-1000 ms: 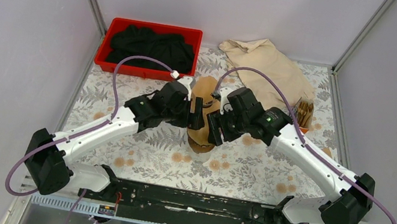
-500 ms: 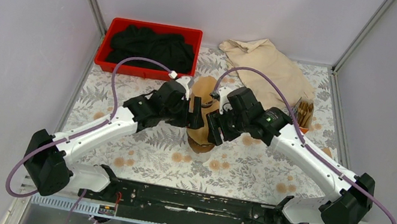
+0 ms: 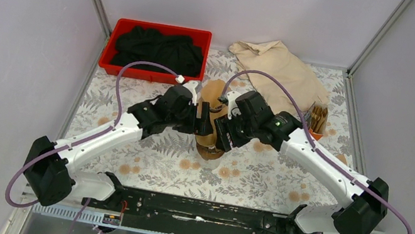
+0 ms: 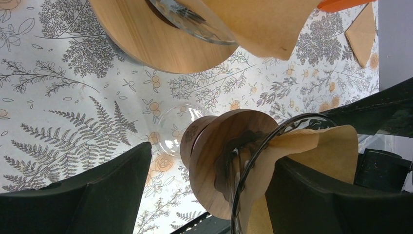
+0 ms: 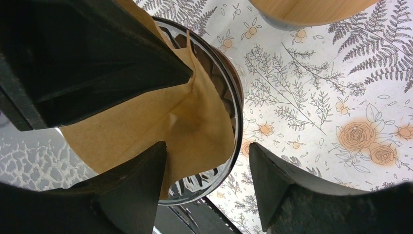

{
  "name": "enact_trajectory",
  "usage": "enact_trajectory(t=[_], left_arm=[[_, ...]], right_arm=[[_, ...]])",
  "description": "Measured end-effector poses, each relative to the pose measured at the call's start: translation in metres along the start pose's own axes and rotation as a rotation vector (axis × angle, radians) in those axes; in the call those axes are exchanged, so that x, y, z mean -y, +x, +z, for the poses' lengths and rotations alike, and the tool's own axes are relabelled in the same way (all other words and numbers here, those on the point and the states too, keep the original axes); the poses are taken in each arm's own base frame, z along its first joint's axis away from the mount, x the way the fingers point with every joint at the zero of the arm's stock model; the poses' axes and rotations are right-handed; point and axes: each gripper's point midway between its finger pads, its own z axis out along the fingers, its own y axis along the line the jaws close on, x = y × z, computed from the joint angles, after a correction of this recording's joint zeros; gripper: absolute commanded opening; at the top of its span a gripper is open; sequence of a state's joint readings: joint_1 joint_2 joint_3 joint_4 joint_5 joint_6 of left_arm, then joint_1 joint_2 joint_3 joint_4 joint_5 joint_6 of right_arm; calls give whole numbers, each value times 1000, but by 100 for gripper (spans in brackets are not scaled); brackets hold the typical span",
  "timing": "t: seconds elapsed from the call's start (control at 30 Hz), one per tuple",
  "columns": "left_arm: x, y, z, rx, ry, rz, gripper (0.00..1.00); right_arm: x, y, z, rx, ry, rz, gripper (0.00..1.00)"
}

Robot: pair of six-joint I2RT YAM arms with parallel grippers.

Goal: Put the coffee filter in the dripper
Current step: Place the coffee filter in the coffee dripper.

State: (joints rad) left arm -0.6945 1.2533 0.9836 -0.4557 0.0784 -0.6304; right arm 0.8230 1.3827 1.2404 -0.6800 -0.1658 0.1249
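Both arms are holding still over the dripper (image 3: 210, 151), which stands at frame centre on the table (image 3: 258, 176). My left hand (image 3: 204, 123) is released, fingers straddling the wooden collar. My right hand (image 3: 222, 134) is spread too, astride the glass rim. The coffee filter (image 5: 195, 122) sits crumpled inside the cone, one flap above the rim. Farther back, upper left, is a red bin (image 3: 118, 35).
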Motion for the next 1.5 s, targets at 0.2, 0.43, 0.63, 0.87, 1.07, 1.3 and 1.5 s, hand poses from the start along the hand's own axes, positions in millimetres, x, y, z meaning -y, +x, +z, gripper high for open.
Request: enact_trajectory(t=[0.2, 0.43, 0.63, 0.87, 1.07, 1.3, 1.5], left_arm=[[1, -2, -3, 9, 6, 1, 87], [3, -7, -10, 32, 17, 8, 87], [3, -8, -11, 35, 18, 11, 88], [7, -10, -17, 48, 41, 17, 89], [12, -10, -19, 46, 65, 21, 89], [11, -3, -15, 19, 71, 20, 88], [4, 6, -8, -12, 53, 17, 87]], right_arm=[[1, 1, -2, -4, 9, 1, 72], [1, -2, -19, 40, 17, -6, 74], [1, -10, -32, 99, 28, -13, 77], [-2, -19, -38, 147, 21, -17, 78], [-2, -19, -36, 146, 20, -15, 77], [6, -2, -18, 77, 41, 2, 77], [10, 2, -12, 62, 60, 10, 77]])
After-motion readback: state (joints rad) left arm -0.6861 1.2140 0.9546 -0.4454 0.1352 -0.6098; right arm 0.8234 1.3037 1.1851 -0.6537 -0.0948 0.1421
